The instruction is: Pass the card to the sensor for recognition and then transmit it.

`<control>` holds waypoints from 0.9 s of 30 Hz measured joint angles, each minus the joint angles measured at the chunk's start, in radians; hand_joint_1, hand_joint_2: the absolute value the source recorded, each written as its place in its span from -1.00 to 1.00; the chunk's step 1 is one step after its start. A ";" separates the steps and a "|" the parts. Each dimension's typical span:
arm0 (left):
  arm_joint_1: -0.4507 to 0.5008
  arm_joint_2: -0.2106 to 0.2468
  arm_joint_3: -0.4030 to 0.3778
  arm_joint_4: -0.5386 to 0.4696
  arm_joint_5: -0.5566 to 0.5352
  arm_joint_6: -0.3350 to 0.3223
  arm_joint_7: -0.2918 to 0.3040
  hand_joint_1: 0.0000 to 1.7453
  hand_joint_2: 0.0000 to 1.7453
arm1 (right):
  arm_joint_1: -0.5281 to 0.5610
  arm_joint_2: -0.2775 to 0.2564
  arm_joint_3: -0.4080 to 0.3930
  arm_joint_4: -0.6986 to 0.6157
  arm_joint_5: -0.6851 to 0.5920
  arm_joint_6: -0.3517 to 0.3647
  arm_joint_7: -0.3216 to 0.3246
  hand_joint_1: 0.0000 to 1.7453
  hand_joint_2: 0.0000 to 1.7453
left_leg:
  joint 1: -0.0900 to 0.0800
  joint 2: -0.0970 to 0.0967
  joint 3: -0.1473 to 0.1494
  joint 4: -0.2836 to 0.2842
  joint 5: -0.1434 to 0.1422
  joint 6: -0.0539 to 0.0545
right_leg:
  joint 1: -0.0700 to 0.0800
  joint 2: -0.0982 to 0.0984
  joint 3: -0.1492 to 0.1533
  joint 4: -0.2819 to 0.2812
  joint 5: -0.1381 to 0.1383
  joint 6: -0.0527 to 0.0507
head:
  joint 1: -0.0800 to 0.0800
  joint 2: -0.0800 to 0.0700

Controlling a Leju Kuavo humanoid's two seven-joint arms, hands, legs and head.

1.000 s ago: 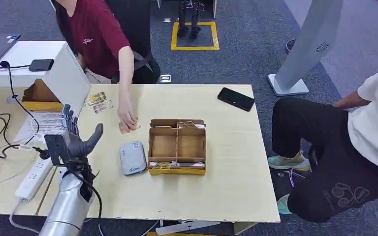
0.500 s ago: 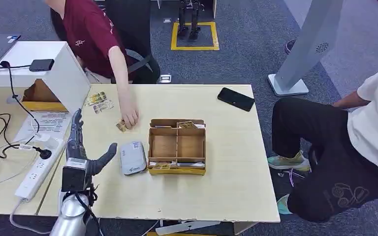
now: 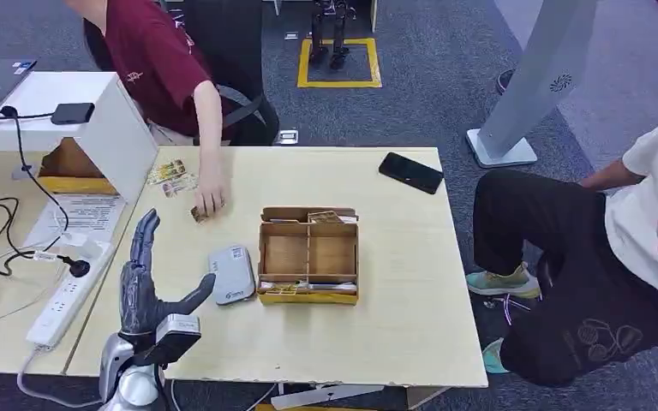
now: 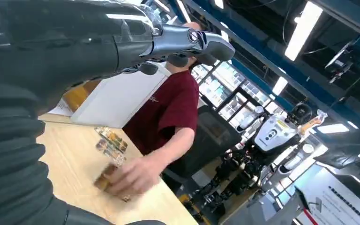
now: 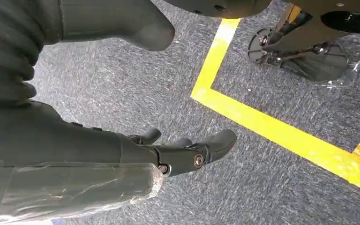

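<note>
Since the earlier frames the left robot hand has dropped back toward the near-left edge of the worktop, and the person's hand has slid the card left and farther away.

From the head view, that robot hand is released, fingers spread, holding nothing. The card lies ahead and slightly right of it, under the person's fingers, well apart; the grey sensor sits nearer than the card, just right of the thumb. The card's long axis cannot be told.

From the left wrist, the card lies under the person's hand, beyond the outstretched fingers.

From the right wrist, the right robot hand hangs over carpet, fingers loosely apart, empty; the left is nearer.
</note>
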State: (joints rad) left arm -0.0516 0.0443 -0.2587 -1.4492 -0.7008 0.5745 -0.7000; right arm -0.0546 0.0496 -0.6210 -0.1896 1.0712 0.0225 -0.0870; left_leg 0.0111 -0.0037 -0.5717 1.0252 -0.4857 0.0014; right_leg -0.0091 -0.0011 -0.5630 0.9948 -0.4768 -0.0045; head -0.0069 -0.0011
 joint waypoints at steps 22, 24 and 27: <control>0.009 0.034 -0.056 0.021 -0.232 0.099 0.069 -1.00 1.00 | -0.004 0.000 0.000 0.000 0.011 0.008 0.000 -1.00 1.00 | 0.000 0.000 0.000 0.000 0.000 0.000 | 0.000 0.000 0.000 0.000 0.000 0.000 | 0.000 0.000; 0.012 0.039 -0.066 0.034 -0.333 0.112 0.096 -1.00 1.00 | -0.006 0.000 0.000 0.000 0.015 0.014 0.001 -1.00 1.00 | 0.000 0.000 0.000 0.000 0.000 0.000 | 0.000 0.000 0.000 0.000 0.000 0.000 | 0.000 0.000; 0.015 0.039 -0.066 0.046 -0.440 0.114 0.106 -1.00 1.00 | -0.008 0.000 -0.001 0.000 0.018 0.017 0.005 -1.00 1.00 | 0.000 0.000 0.000 0.000 0.000 0.000 | 0.000 0.000 0.000 0.000 0.000 0.000 | 0.000 0.000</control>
State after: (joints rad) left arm -0.0369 0.0835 -0.3243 -1.4031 -1.1405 0.6886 -0.5943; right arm -0.0627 0.0496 -0.6222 -0.1896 1.0891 0.0397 -0.0824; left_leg 0.0111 -0.0036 -0.5717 1.0252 -0.4859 0.0017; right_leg -0.0091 -0.0012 -0.5630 0.9948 -0.4768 -0.0045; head -0.0072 -0.0011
